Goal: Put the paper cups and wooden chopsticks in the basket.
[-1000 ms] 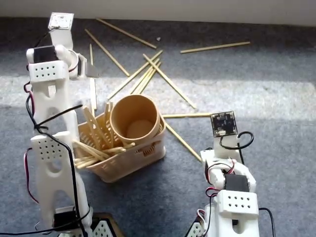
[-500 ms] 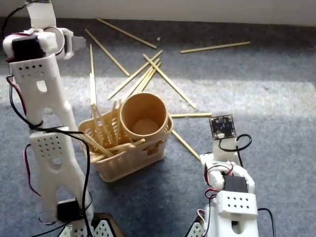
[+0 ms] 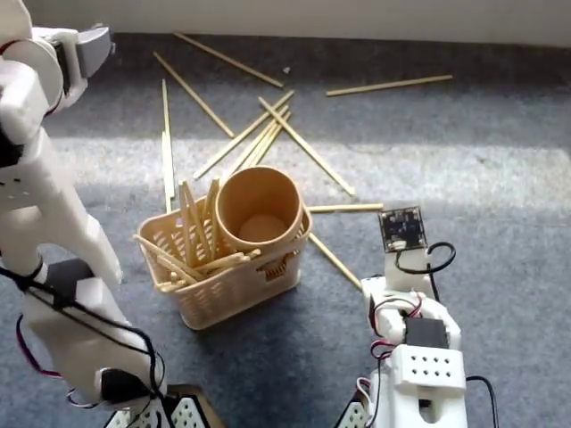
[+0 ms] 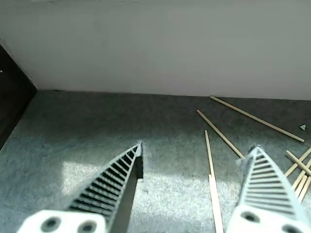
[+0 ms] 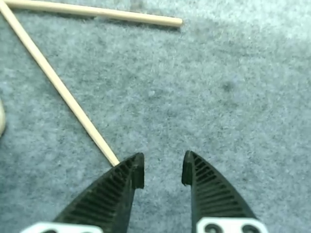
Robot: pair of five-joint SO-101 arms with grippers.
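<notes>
- Left arm: over the last second it has lifted away from the cream slatted plastic basket (image 3: 241,290) and swung toward the far left corner of the grey carpeted desk (image 3: 464,178).
- Left tool (image 4: 197,145): its jaws stand wide apart with nothing between them, and bare carpet lies below. It is seen high at the picture's edge in the overhead view (image 3: 85,45).
- Basket: it shifted slightly toward the right arm as the left arm withdrew, and has since been steady. It stands upright near the middle of the desk.
- Basket contents: the tan paper cup (image 3: 236,201) stands upright and mouth up in the side nearer the right arm. A bundle of pale wooden chopsticks (image 3: 183,254) leans in the other side, resettled since the arm left.
- Right tool (image 5: 163,154): essentially unmoved, with a narrow gap between its jaws and holding nothing. It hangs just above the carpet, with the end of one loose chopstick (image 5: 58,85) at a jaw tip.
- Outstanding: many loose wooden chopsticks (image 3: 263,138) lie scattered beyond the basket, with two more between the basket and the right arm.
- Assessment: one delivery appears complete and the task is only partly done. The left arm is raised high, off to the left of the far scatter.
</notes>
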